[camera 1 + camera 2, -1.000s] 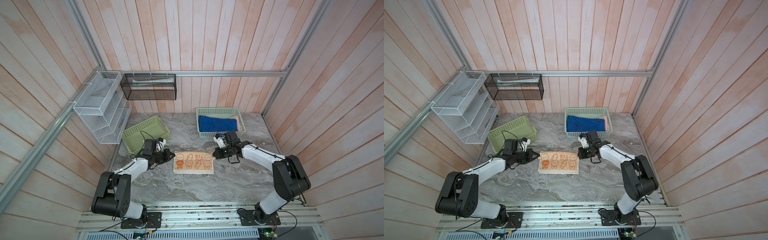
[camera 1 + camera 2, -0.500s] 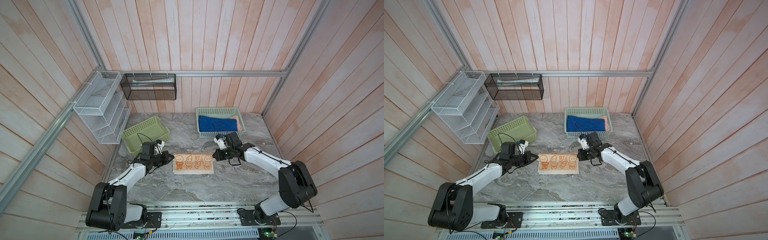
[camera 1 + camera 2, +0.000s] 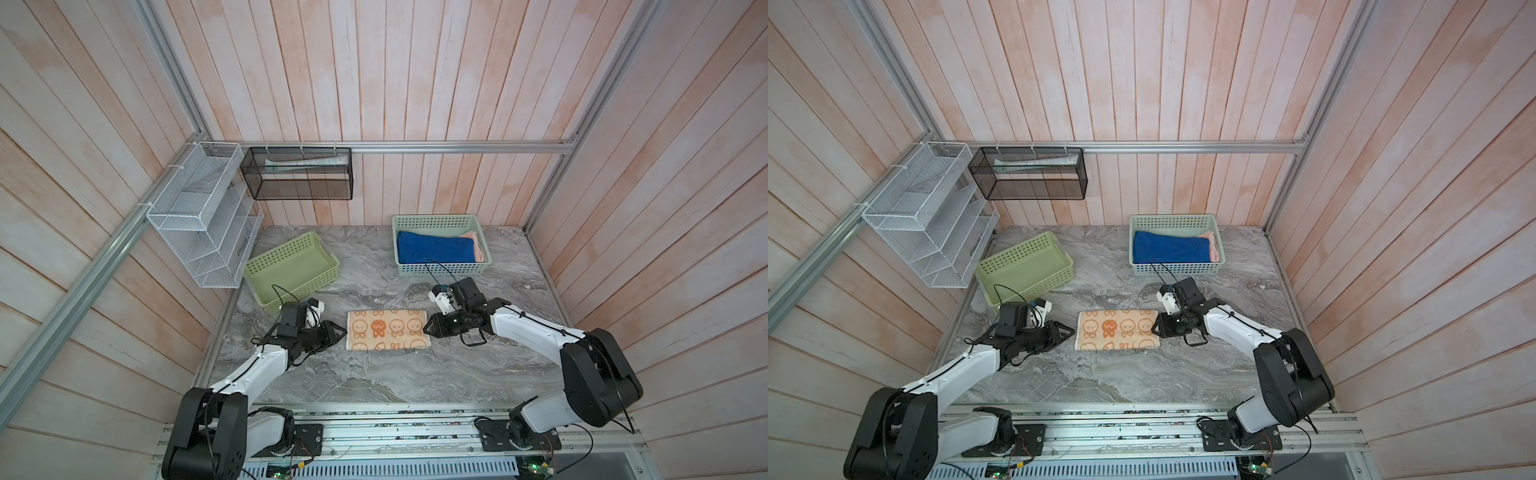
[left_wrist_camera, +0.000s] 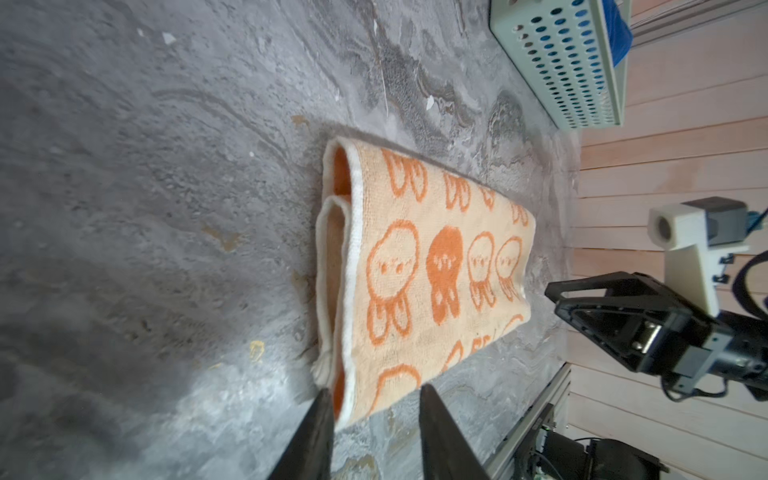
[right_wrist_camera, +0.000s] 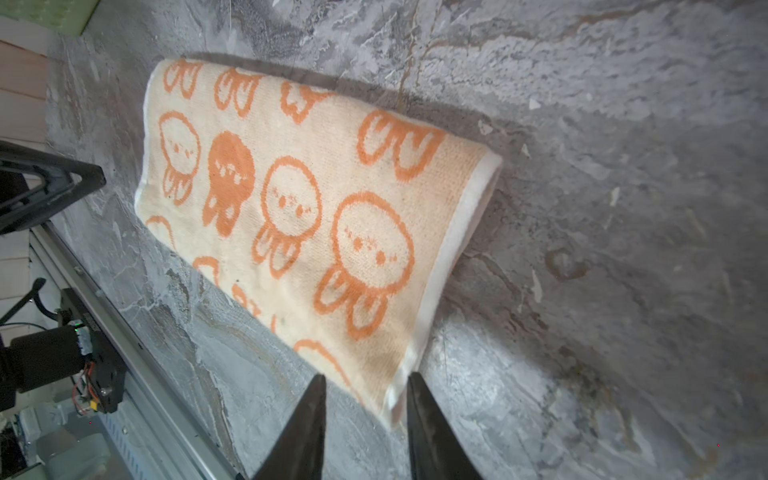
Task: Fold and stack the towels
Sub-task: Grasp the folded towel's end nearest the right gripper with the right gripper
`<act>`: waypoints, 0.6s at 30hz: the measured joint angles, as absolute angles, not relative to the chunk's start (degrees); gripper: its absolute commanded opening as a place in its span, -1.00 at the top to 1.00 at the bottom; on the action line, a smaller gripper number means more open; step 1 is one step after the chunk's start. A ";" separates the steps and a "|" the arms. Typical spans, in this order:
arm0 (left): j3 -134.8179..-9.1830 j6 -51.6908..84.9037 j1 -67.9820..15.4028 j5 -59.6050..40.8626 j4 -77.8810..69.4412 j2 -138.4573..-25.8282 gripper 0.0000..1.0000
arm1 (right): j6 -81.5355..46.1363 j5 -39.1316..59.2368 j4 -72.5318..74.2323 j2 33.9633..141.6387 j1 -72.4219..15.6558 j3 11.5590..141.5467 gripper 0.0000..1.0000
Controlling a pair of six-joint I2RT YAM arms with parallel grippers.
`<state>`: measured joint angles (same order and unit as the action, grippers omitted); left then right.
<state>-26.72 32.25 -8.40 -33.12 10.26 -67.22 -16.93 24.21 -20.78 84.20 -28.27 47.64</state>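
**Cream towel folded on the table, a gripper at each short end**

- The cream towel with orange cartoon figures lies flat on the marble table as a long folded rectangle, mid-table between the two arms. It shows the same way in both top views.
- In the left wrist view, the towel end shows several looped layers with a white hem.
- The left gripper is low over the table, with its tip just beside the towel's left short edge.
- In its wrist view, the left gripper's jaws stand partly apart. The towel's near corner sits in the gap between them, and neither jaw is pinching the cloth.
- The right gripper is at the opposite short edge, with its tip at the hem. From a top view I cannot tell whether it touches.
- In its wrist view, the right gripper's jaws are also partly apart, straddling the corner of the towel and gripping nothing.
- The blue towel lies folded in the pale green basket at the back right.
- A strip of the salmon-pink towel shows at the blue towel's right side. How the two are layered is unclear.
- The lime-green basket sits tilted at the back left, well apart from the cream towel.
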 measured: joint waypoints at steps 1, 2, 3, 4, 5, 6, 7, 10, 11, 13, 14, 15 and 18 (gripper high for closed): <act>-26.72 32.08 -8.38 -32.23 11.25 -65.91 0.24 | -16.91 23.57 -21.32 82.91 -28.34 47.59 0.12; -26.72 31.92 -8.29 -31.38 11.94 -64.75 0.24 | -17.08 22.92 -21.56 81.69 -28.34 47.59 0.10; -26.72 31.86 -8.29 -30.87 12.40 -63.90 0.23 | -17.32 22.41 -21.58 80.75 -28.34 47.59 0.09; -26.72 31.83 -8.25 -30.50 12.69 -63.31 0.23 | -17.82 21.76 -21.50 79.75 -28.36 47.59 0.09; -26.72 31.90 -8.25 -30.20 12.75 -63.13 0.23 | -18.26 21.32 -21.41 79.26 -28.36 47.62 0.08; -26.79 31.92 -8.25 -30.15 12.73 -63.31 0.22 | -18.70 21.06 -21.26 79.26 -28.36 47.62 0.08; -26.94 31.97 -8.27 -30.20 12.78 -63.86 0.23 | -19.35 21.04 -21.08 79.75 -28.36 47.62 0.08; -28.40 32.21 -8.84 -30.13 13.15 -66.59 0.22 | -21.76 21.34 -20.56 82.98 -28.40 47.62 0.04; -29.17 32.23 -9.45 -29.95 13.21 -67.59 0.21 | -22.81 21.47 -20.25 84.60 -28.53 47.59 0.04; -30.85 32.45 -11.22 -29.67 13.13 -69.60 0.20 | -24.34 21.65 -19.70 87.05 -28.95 47.59 0.03; -31.75 32.62 -12.16 -29.56 13.02 -70.70 0.18 | -24.99 21.74 -19.40 88.07 -29.34 47.59 0.02; -32.42 32.82 -12.78 -29.56 12.86 -71.64 0.17 | -25.41 21.74 -19.25 88.84 -29.76 47.62 0.02; -34.11 33.87 -13.85 -29.52 12.21 -75.53 0.11 | -26.63 21.56 -19.35 90.80 -31.16 48.07 0.00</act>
